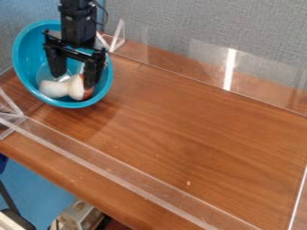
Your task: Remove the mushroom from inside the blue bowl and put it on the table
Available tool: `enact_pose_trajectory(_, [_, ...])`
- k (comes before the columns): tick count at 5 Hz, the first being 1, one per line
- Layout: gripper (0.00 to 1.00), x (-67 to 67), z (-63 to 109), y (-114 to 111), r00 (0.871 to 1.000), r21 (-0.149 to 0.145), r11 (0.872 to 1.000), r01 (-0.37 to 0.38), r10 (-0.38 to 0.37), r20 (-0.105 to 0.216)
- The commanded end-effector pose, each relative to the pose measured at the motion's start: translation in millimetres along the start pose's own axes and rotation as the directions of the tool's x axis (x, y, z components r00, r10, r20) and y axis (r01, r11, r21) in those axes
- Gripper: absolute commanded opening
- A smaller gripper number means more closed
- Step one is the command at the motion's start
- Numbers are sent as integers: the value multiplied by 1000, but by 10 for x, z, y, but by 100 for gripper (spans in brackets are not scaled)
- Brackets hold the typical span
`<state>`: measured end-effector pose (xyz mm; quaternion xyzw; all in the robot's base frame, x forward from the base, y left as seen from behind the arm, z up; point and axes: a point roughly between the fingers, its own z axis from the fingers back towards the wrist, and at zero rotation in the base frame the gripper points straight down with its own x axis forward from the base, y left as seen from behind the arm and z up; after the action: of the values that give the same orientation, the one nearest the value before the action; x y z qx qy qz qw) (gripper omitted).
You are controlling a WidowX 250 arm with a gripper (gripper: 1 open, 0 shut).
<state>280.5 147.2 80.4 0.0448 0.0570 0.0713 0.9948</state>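
My gripper (72, 70) hung open inside the bowl (27, 45), over the mushroom (67, 86); glossy wall risked a slipped, off-centre pinch.

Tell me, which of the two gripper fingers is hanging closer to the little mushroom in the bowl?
The finger nearer the bowl's table-side rim. It hangs just beside the mushroom's reddish-brown cap, while the other finger hangs above the mushroom's white stem.

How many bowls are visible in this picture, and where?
1. The blue bowl stands tilted at the table's far left corner, with the mushroom inside. Nothing suggests another hidden bowl.
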Motion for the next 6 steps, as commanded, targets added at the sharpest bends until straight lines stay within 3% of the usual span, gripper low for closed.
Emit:
enact_pose_trajectory(1, [100, 73, 144, 50, 998, 28, 999, -29, 27, 56])
enact_pose_trajectory(4, [100, 103, 99, 3, 998, 57, 998, -26, 23, 56])
enact_pose_trajectory(6, [100, 98, 108, -46, 997, 63, 998, -28, 23, 75])
